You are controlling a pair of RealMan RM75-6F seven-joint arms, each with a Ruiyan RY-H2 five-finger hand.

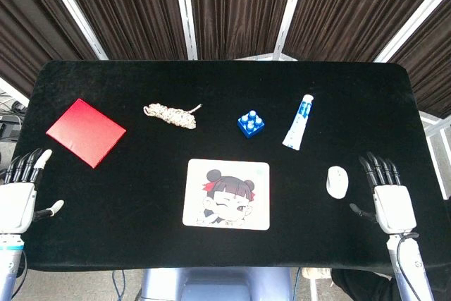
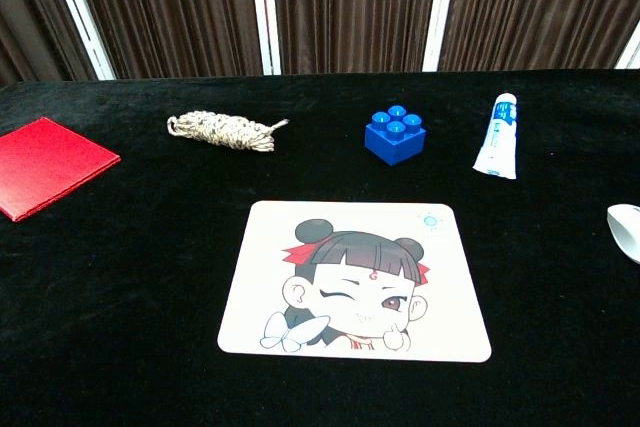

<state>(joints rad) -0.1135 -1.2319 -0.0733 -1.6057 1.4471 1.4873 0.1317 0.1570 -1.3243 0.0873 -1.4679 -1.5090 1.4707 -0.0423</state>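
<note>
I have a black cloth table in front of dark pleated curtains. Nearest me, my left hand hovers at the left edge with fingers straight and apart, holding nothing; my right hand hovers at the right edge the same way, fingers spread and empty. Just beside the right hand, toward the middle, sits the mouse, not touched. I judge it light, rigid and smooth-shelled, so a bit slippery; I would close over its hump from above, thumb on one flank and fingers on the other. The mat lies flat at centre front, thin and floppy by the look of it. Farther back, from left: a red pad, a rope bundle, a blue block and a tube.

The head view shows both hands and the whole mouse. The chest view shows neither hand and only a sliver of the mouse at its right edge, yet it gives the block's studs and the tube's print more clearly
</note>
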